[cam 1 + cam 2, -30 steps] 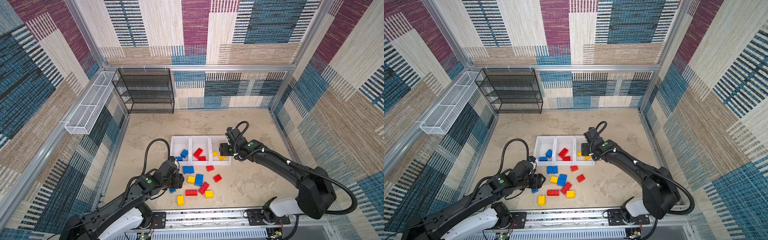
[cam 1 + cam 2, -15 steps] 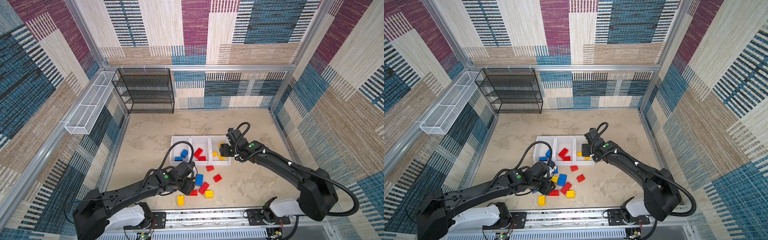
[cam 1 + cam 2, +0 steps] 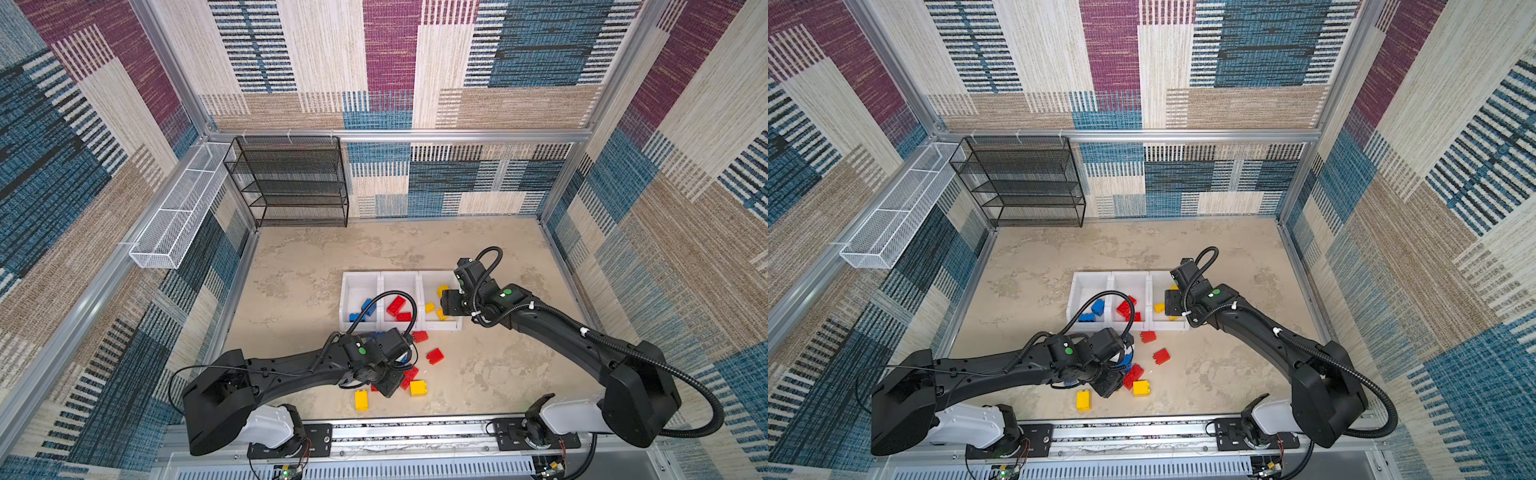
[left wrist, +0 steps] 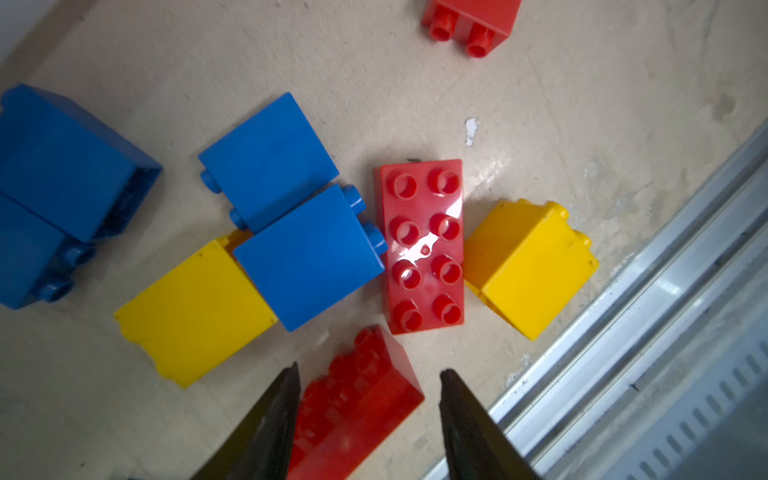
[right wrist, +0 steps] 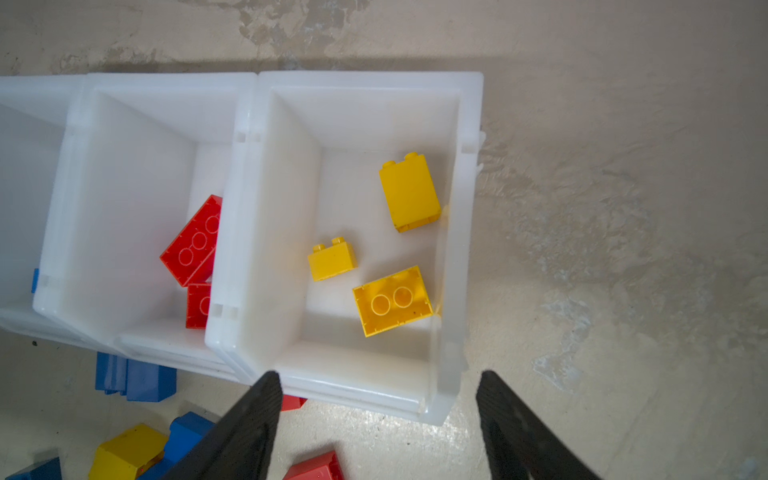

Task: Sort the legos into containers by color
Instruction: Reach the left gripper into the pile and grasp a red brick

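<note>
Just past the rail [image 3: 415,432], loose legos [image 3: 418,388] lie scattered on the tabletop [image 3: 498,374], between it and the bins [image 3: 360,277]. The left end effector [image 4: 369,370] hangs low among them. Its jaws are spread to either side of a tilted red brick [image 4: 357,399]: one finger [image 4: 274,415] sits against it and the other stands a little off, so nothing is pinched.

Just beyond, an eight-stud red brick [image 4: 419,245] lies studs up. A yellow brick [image 4: 528,266] rests against one long side and a blue brick [image 4: 307,257] against the other. A second blue brick [image 4: 268,160] touches that one, and another yellow one [image 4: 195,316] presses against it too. Two small red bricks [image 3: 434,356] lie apart, nearer the bins.

The three white bins stand joined in a row. There are blue bricks [image 3: 368,306] in the one on the left arm's side, red ones [image 3: 395,305] in the middle and yellow at the right arm's end. The right end effector [image 5: 378,374] hovers over that last bin's near edge, jaws spread wide and holding nothing. Three yellow bricks [image 5: 409,193] lie inside.

Against the back wall stands a black rack [image 3: 291,183], with a white basket [image 3: 174,220] on the side wall.
</note>
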Tool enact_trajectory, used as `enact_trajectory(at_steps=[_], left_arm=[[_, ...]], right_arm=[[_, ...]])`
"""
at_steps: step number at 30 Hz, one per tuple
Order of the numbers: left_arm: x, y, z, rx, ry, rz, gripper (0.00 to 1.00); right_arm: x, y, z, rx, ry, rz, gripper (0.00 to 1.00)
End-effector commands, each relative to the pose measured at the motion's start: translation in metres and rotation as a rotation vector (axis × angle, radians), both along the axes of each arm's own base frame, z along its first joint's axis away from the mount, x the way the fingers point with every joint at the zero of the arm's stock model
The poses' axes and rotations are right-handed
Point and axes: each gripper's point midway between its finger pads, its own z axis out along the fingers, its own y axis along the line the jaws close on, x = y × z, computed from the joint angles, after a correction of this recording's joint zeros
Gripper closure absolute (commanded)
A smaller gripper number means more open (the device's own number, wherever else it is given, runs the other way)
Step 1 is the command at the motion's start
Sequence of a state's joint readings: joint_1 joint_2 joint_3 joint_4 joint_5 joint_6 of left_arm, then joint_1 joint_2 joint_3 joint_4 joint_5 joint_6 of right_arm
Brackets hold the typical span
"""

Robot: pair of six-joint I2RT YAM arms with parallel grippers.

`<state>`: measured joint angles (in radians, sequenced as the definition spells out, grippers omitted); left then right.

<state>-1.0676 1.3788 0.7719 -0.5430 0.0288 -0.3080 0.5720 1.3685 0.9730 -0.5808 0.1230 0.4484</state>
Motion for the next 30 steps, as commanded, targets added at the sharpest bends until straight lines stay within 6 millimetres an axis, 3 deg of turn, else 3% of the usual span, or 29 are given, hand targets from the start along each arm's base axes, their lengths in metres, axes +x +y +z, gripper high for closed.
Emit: enact_trajectory(at_steps=[1, 18, 30], left_arm=[[0.001, 0.003, 0.001, 0.022, -0.022, -0.027, 0.43], [-0.005, 0.016, -0.007, 0.101, 0.007, 0.028, 0.44], [0.0, 0.016, -0.012, 0.134, -0.002, 0.037, 0.55]], right_arm=[[-0.001, 0.0, 0.001, 0.011, -0.001, -0.011, 0.23], [-0.006, -0.001, -0.004, 0.026, 0.01, -0.016, 0.23], [-0.008, -0.002, -0.006, 0.03, 0.013, -0.019, 0.22]])
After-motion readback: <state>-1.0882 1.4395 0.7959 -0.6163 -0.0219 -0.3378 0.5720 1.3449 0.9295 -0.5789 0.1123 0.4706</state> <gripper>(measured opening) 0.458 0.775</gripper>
